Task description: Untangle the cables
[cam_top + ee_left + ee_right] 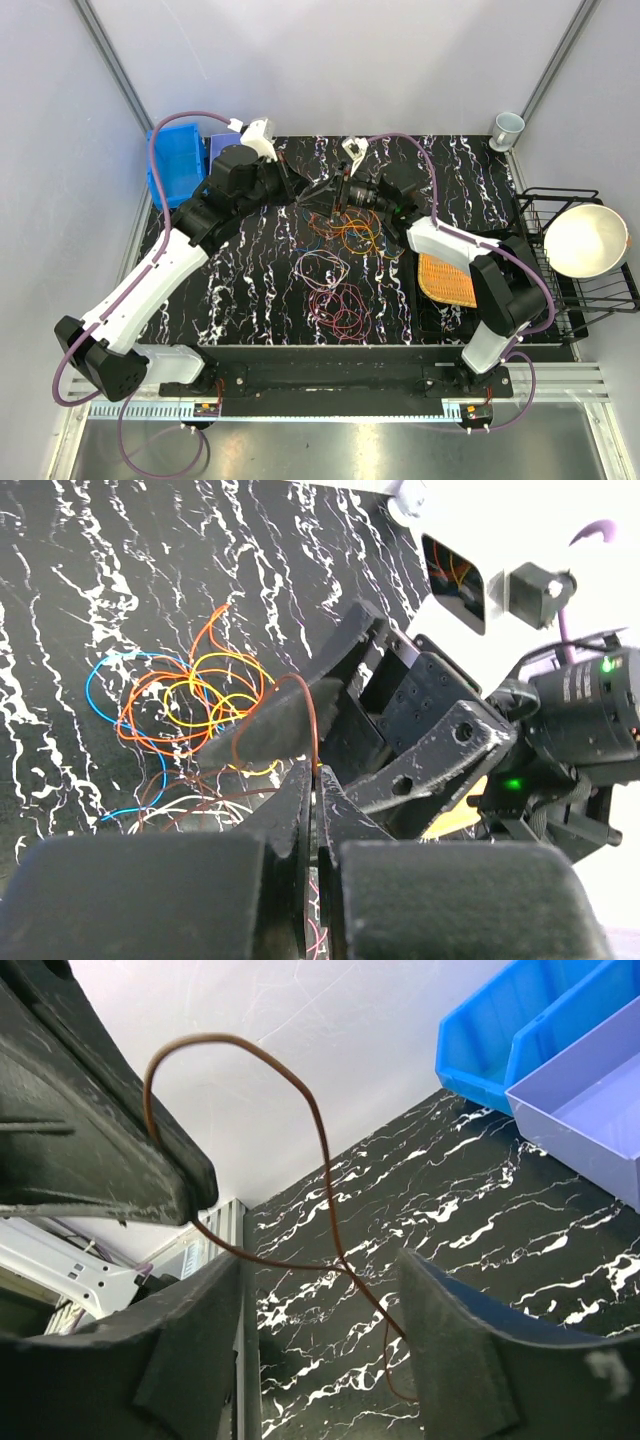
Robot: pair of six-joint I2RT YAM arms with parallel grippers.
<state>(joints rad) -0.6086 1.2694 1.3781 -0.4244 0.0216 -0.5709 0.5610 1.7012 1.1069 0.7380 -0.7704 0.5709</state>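
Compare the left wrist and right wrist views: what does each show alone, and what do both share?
Left wrist only: the orange, yellow and blue tangle lying on the table. Right wrist only: the blue bin and lavender bin. Both: the brown cable in a raised loop, the right gripper open around it, and the marbled table.
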